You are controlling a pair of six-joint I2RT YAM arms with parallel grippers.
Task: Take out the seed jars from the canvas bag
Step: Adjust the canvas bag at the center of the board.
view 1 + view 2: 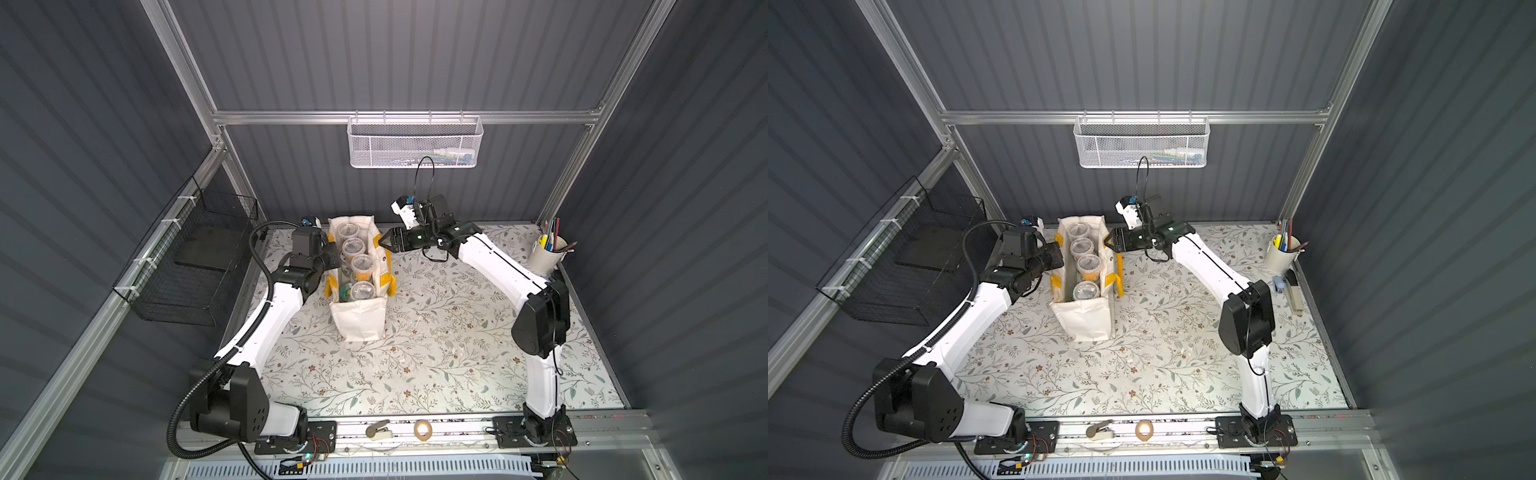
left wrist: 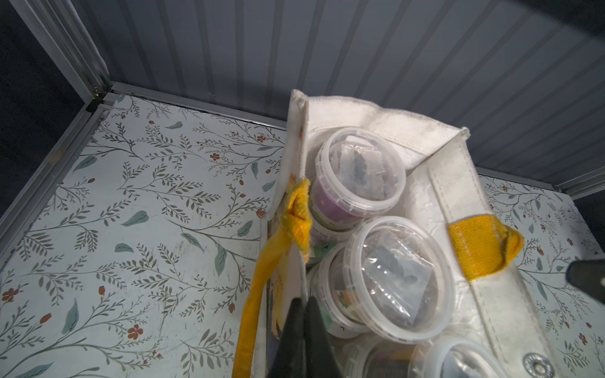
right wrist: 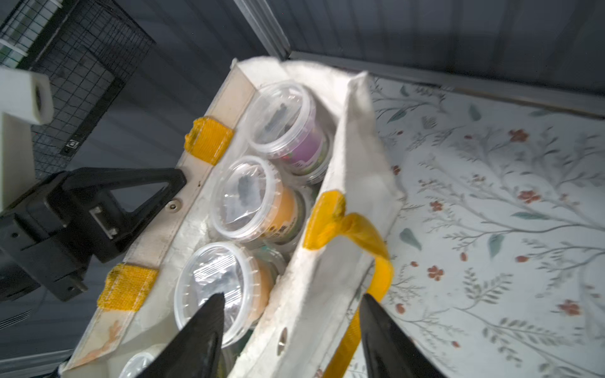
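Right gripper (image 3: pixel 292 296) is straddling the right wall of the canvas bag (image 1: pixel 360 322), jaws apart, one inside over the seed jars (image 3: pixel 244 196), one outside by the yellow handle (image 3: pixel 363 229); left gripper (image 2: pixel 304 302) is clamping the opposite wall. Those jars are sitting stacked in a row along the bag's length

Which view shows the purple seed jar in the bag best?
The left wrist view: the purple jar is close and sharp, lid and side. The right wrist view blurs it; both top views show only its small lid.
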